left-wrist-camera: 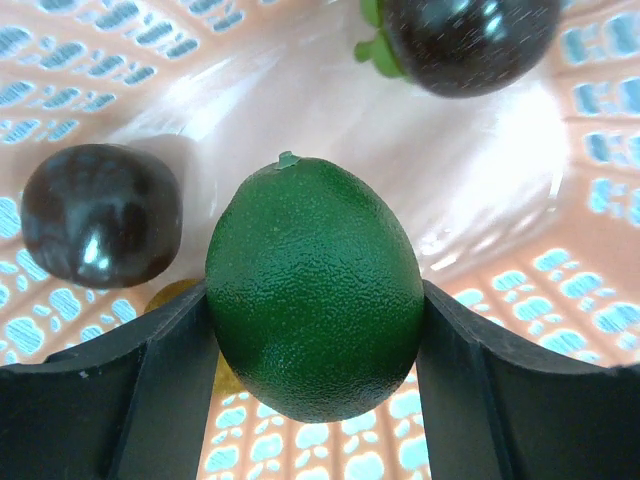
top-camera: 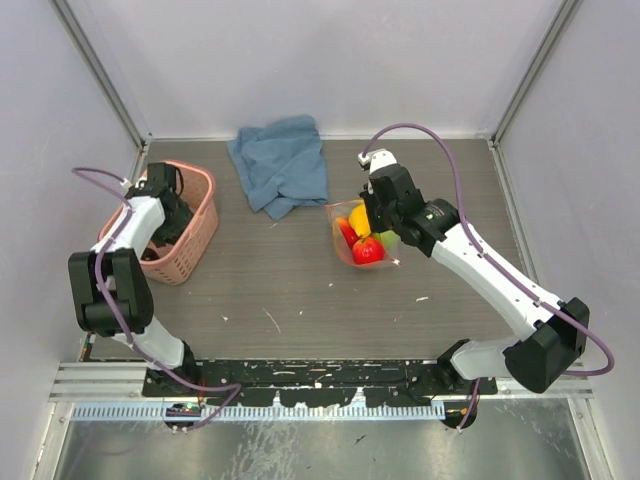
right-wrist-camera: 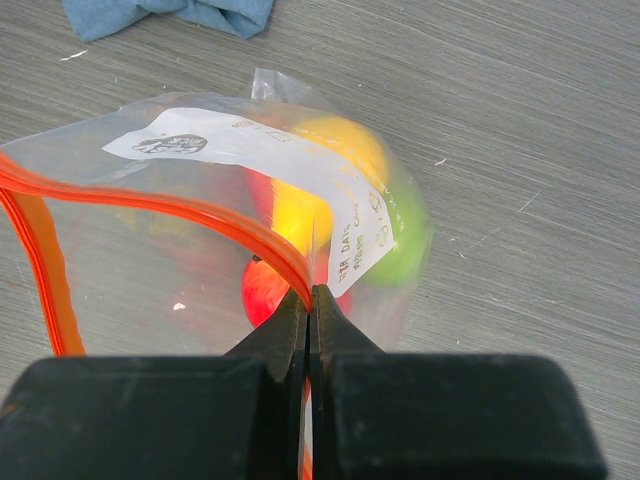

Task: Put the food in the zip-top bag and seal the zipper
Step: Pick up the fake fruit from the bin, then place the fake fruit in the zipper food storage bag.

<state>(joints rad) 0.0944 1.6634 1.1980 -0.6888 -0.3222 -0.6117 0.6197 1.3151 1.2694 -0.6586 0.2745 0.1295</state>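
While left gripper (left-wrist-camera: 315, 310) clamps the green fruit (left-wrist-camera: 315, 270) across its middle (glossy, probably slippery) in pink basket (top-camera: 196, 236) at 9 o'clock, right gripper (right-wrist-camera: 308, 300) is pinched shut on the zipper (right-wrist-camera: 150, 205) of the flimsy zip-top bag (right-wrist-camera: 150, 270), 3 o'clock of centre.

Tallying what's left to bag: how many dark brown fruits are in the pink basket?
2. One dark fruit lies left of the green fruit; the other dark fruit sits beyond it, by the wall of the basket. More may be hidden.

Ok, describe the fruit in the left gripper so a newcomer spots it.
Find the pink basket at the table's left. Inside, the left gripper clasps the green fruit. Its neighbours are dark fruits; it alone is green and pebbled.
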